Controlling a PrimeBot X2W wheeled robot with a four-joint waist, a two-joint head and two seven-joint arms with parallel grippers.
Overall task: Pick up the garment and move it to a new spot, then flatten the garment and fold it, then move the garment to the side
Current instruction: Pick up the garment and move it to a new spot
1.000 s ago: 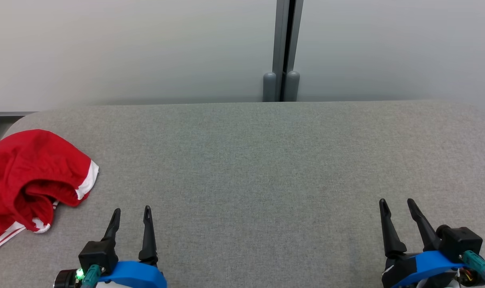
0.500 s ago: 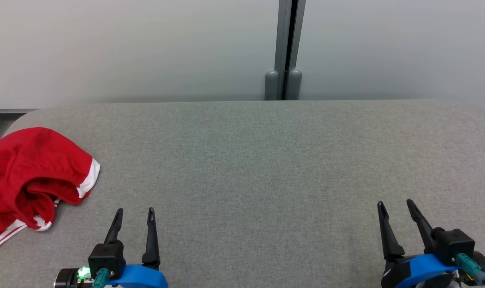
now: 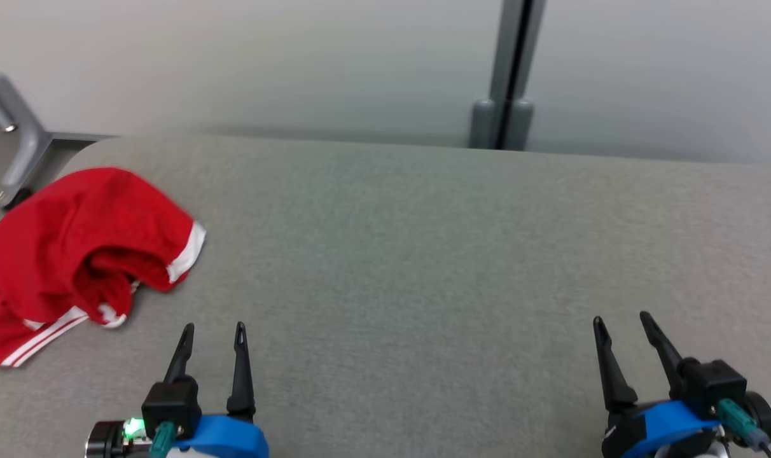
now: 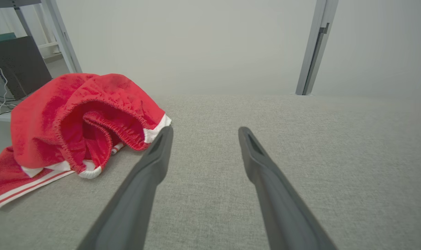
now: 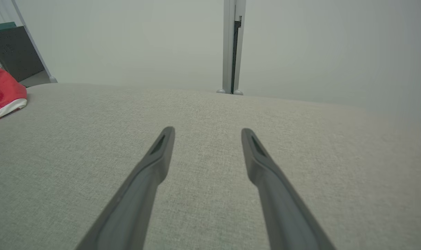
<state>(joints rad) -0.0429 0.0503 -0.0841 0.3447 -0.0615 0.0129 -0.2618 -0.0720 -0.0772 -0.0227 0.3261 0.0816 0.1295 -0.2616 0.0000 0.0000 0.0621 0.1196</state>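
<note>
The garment point(image 3: 86, 248) is a crumpled red pair of shorts with white stripes, lying at the left end of the grey fabric table point(image 3: 423, 267). In the left wrist view the garment point(image 4: 78, 125) sits just left of my left fingers, elastic waistband gaping toward the camera. My left gripper point(image 3: 214, 327) hovers open near the table's front edge, a short way right of and nearer than the garment, holding nothing. At the front right my right gripper point(image 3: 619, 318) is open and empty, far from the garment point(image 5: 3, 93), which shows at the left edge of the right wrist view.
A pale wall with a grey vertical post point(image 3: 509, 70) stands behind the table. A grey metal frame leg point(image 3: 16, 146) is on the floor past the table's left end. A dark box point(image 4: 17, 66) and cables sit farther left.
The head camera has turned left, so the garment and post sit farther right in the picture and the frame leg has come into view. Both grippers stay open in much the same places.
</note>
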